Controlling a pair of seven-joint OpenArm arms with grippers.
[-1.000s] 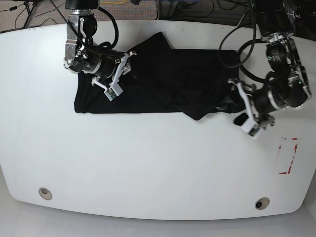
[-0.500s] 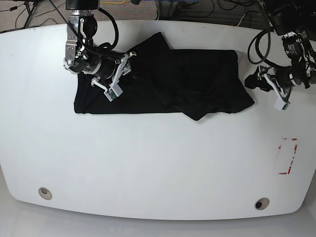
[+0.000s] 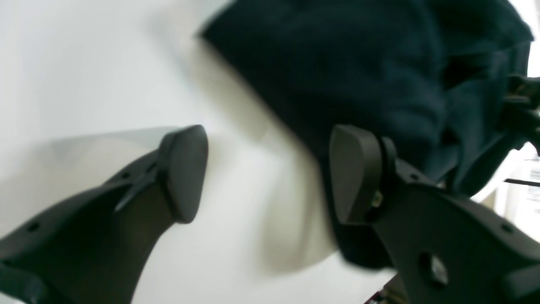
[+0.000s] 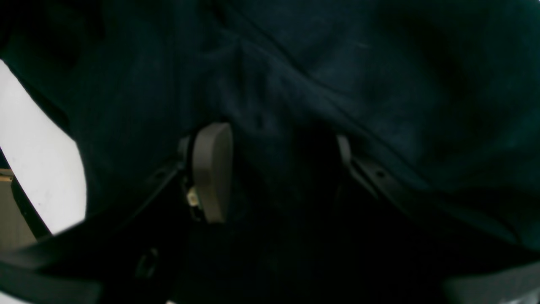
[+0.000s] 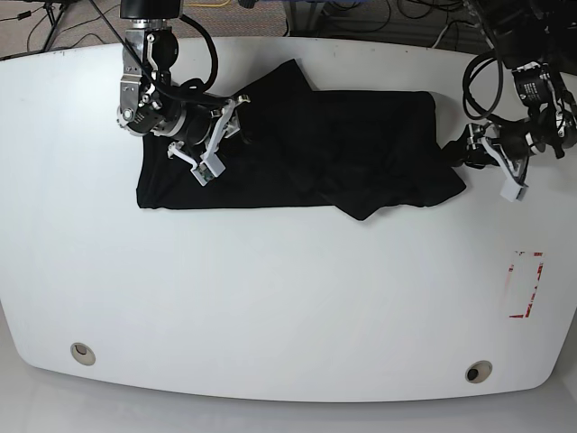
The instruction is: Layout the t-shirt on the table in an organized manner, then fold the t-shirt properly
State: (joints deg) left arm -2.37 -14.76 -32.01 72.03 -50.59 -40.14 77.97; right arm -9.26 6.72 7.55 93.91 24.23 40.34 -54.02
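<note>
Where: the t-shirt (image 5: pixel 297 149) lies bunched on the far middle of the counter (image 5: pixel 270 307) | Left gripper (image 3: pixel 265 173): partly open, holds nothing, just beside the shirt's right edge | Right gripper (image 4: pixel 270 169): half closed with cloth between its fingers | Tip: you pinch only the shirt's edge, then pull it flat slowly.

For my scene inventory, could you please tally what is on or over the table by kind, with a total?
T-shirt: 1, black
Metal grommet holes: 2, one at, one at
Red tape mark: 1
Robot claws: 2, left claw, right claw
Total: 6
</note>
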